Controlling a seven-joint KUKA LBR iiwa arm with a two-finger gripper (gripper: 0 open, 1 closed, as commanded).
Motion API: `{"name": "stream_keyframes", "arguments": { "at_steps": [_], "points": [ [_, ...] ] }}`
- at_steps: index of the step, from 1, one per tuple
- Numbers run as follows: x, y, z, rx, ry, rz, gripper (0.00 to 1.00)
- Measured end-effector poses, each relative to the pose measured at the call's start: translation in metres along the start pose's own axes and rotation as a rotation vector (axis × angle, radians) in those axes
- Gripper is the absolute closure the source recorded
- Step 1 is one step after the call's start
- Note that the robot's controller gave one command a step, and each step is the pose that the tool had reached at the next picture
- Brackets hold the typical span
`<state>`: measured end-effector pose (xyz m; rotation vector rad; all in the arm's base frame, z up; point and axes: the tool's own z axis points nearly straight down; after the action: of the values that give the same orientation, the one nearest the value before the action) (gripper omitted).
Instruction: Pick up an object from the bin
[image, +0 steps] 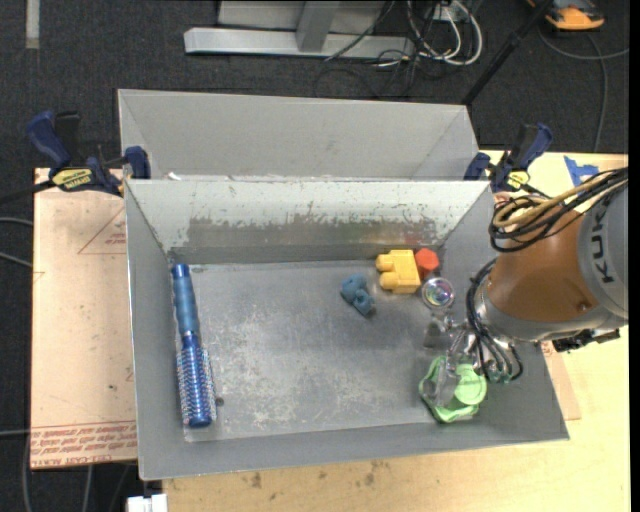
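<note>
The gripper (458, 362) is hovering over a crumpled light-green plastic object (455, 396) at four o'clock in the grey metal bin (300, 345); whether it is open or closed I cannot tell. The arm's grey part is showing the cut-off letters "KU".

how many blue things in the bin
2: a long blue plastic hairbrush along the view's left wall, a small blue lump left of the yellow block. The arm may hide more.

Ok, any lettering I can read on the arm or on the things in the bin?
"KU": dark letters on the arm's grey part, cut off at the picture's right edge.
On the blue brush, yellow block, blue lump and green thing: no lettering to be seen.
</note>
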<state>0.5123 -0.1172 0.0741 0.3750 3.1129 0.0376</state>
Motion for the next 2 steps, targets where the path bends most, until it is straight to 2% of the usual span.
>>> {"name": "stream_keyframes", "arguments": {
  "at_steps": [1, 2],
  "points": [
    [0.004, 0.001, 0.002, -0.003, 0.011, -0.167, 0.00],
    [0.018, -0.011, -0.001, -0.005, -0.007, -0.146, 0.00]
  ]
}}
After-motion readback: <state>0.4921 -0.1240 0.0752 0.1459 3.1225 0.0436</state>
